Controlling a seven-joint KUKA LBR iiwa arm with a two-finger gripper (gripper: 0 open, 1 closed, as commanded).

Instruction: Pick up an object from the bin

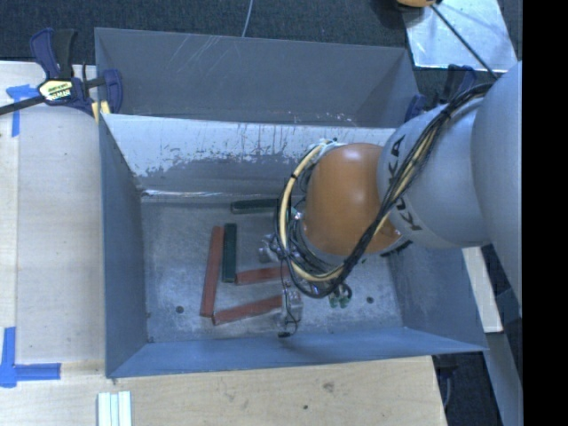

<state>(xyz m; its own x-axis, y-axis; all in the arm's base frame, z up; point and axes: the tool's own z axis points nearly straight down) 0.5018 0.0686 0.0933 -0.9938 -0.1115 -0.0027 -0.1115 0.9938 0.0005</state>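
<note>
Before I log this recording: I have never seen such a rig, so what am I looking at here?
One camera looks down into a grey metal bin from above, a little to one side. The thick grey tube with the orange cap, coming in from the right, is a robot arm. Its gripper hangs low near the bin's front wall. On the floor lie flat bars: a left brown bar, a middle brown bar, a front brown bar, a dark bar and a second dark bar. The gripper is at the front brown bar's right end; I cannot tell whether it holds it.
</note>
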